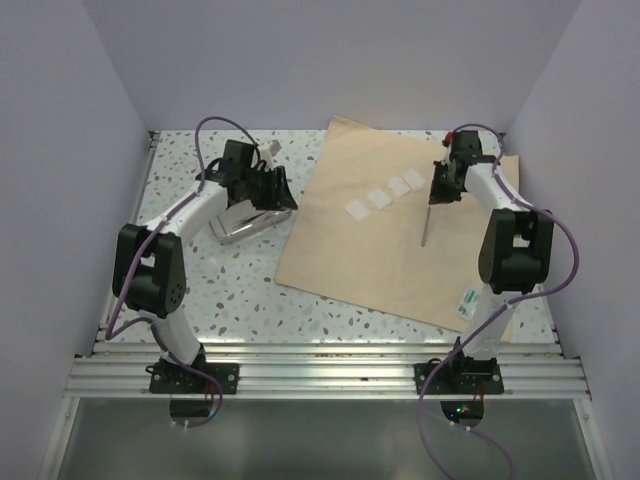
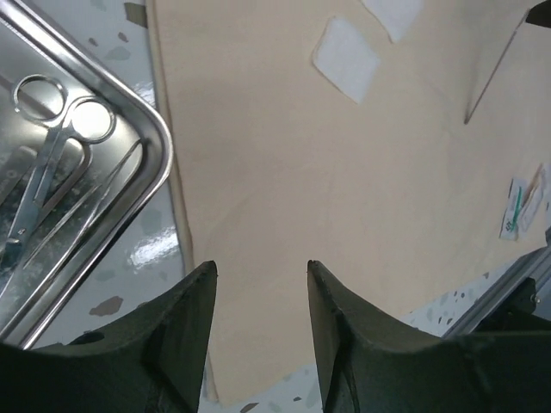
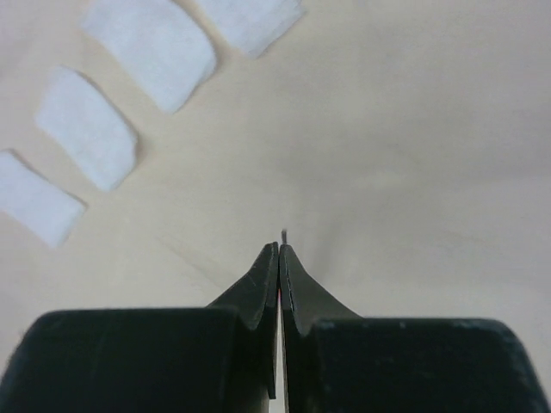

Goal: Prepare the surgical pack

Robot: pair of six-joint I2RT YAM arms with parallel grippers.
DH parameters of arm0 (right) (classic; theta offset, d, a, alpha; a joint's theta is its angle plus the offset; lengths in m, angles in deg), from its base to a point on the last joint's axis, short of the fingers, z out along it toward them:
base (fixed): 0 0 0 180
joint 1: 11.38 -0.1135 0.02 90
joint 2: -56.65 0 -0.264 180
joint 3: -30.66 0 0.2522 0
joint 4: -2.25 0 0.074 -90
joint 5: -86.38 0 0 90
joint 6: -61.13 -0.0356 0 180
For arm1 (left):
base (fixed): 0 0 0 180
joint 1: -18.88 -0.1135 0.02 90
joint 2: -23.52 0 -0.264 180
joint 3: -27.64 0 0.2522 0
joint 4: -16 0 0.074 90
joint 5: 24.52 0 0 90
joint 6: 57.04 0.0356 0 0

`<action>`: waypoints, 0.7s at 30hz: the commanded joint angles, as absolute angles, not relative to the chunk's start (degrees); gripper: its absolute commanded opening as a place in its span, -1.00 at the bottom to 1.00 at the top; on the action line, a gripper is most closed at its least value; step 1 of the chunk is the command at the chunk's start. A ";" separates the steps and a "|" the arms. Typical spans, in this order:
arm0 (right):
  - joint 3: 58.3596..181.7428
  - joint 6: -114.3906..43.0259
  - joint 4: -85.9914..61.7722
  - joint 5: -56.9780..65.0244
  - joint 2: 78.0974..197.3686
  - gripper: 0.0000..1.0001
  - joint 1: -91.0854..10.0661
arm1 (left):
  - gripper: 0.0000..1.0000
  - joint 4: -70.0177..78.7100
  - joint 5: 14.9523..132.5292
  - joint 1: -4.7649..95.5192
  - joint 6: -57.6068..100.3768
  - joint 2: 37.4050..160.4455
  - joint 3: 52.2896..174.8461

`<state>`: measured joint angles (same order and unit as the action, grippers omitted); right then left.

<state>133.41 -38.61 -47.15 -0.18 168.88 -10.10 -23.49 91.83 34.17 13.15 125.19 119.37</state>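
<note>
Our right gripper (image 3: 280,248) pinches a thin instrument (image 1: 428,222) over the flat wrap sheet (image 1: 370,260), gauze squares (image 3: 90,138) to its left; our left gripper (image 2: 261,267) gapes halfway, empty, the tray (image 2: 164,151) at its left.

Seen from my right wrist, my right hand (image 3: 280,247) hides all but the tip of the thin tool (image 3: 284,231) it pinches. At my left wrist frame's left edge, the tray (image 2: 159,129) and scissors (image 2: 53,146) are cut off. The packet (image 2: 516,211) at lower right is too small to read.
</note>
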 commanded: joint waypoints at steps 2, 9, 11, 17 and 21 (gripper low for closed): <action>130.20 -47.41 -43.69 7.10 163.09 -1.00 -14.19 | 0.04 -13.42 97.29 37.94 8.80 124.33 119.01; 127.21 -49.96 -41.75 6.68 163.44 -1.00 -19.38 | 0.08 -7.33 96.68 45.94 6.07 129.94 121.10; 127.65 -48.65 -43.58 4.22 163.79 -1.00 -19.38 | 0.08 -7.95 96.94 46.21 4.58 130.83 121.82; 133.97 -41.88 -53.15 -7.20 168.27 -0.31 -19.47 | 0.09 -10.23 94.14 47.18 6.16 128.20 120.94; 137.13 -39.42 -57.12 -11.00 172.75 -0.21 -19.38 | 0.09 -11.20 93.78 47.18 6.77 127.23 120.06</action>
<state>134.19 -42.80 -51.35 -5.25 169.97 -19.39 -11.17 94.78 47.39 6.09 130.65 119.88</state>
